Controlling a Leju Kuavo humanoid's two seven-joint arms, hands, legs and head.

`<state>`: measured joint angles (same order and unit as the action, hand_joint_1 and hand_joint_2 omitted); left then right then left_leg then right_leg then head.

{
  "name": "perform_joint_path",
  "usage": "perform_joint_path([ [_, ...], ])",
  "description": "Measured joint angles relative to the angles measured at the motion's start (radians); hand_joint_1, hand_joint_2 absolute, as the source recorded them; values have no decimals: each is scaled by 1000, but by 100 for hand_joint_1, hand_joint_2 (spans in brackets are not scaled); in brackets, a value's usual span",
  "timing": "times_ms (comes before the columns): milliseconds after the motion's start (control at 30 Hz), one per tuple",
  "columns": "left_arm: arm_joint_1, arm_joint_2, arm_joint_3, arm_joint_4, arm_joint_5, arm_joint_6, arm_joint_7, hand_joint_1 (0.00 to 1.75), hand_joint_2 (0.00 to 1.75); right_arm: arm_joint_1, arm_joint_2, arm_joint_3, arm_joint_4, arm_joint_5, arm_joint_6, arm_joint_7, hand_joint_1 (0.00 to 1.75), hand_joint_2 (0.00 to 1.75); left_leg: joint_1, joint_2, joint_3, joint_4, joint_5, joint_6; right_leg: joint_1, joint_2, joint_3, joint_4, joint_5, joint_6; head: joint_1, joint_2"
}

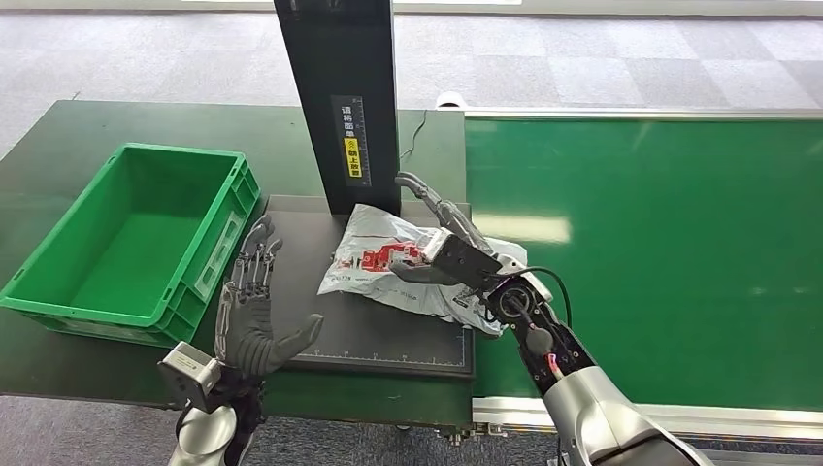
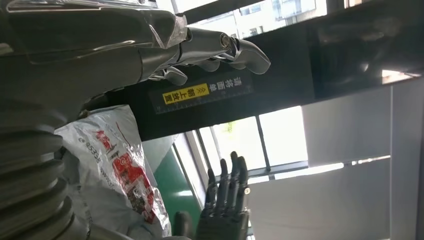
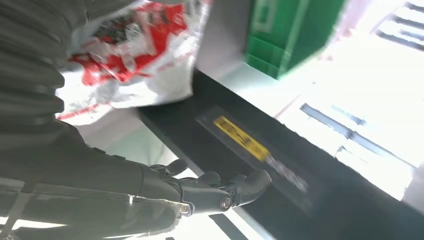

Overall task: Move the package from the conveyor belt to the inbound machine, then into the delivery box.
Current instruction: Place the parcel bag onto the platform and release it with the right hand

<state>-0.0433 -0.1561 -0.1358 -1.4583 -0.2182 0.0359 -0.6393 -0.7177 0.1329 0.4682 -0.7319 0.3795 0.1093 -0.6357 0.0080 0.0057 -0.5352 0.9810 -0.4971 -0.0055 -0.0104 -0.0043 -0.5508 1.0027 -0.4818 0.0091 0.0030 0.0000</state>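
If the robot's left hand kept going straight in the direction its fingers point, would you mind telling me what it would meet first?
Probably the black upright column of the inbound machine. The left hand hangs open over the machine's black platform, fingers aimed forward beside the green box; the package lies to its right. Depth is uncertain.

A dark green table [image 1: 58, 146] carries three things — a green plastic crate [image 1: 136, 238] on its left part, a black scale platform [image 1: 388, 335] beside the crate, and a black upright column [image 1: 340, 97] at the platform's back. A grey-and-red mailer bag [image 1: 388, 262] lies on the platform — its right end overhanging toward the green conveyor belt [image 1: 660, 243].
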Motion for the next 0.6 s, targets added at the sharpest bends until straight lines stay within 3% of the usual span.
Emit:
perform_joint_path([
  [333, -131, 13, -69, 122, -153, 19, 35, 0, 175, 246, -39, -149, -601, -186, -173, 12, 0, 175, 0, -1, 1, 0, 0, 0, 0, -1, 0, 0, 0, 0, 0, 0],
  [467, -184, 16, -94, 184, -218, 43, 59, 0, 175, 334, -50, -196, -735, -258, -165, -11, 0, 175, 0, 0, 0, 0, 0, 0, 0, 0, 0, 0, 0, 0, 0, 0],
  [600, -278, 1, -138, 309, -387, 150, 114, 0, 175, 412, -38, -212, -788, -361, -97, -1, 0, 175, 0, -1, 0, 0, 0, 0, 0, -1, 0, 0, 0, 0, 0, 0],
])
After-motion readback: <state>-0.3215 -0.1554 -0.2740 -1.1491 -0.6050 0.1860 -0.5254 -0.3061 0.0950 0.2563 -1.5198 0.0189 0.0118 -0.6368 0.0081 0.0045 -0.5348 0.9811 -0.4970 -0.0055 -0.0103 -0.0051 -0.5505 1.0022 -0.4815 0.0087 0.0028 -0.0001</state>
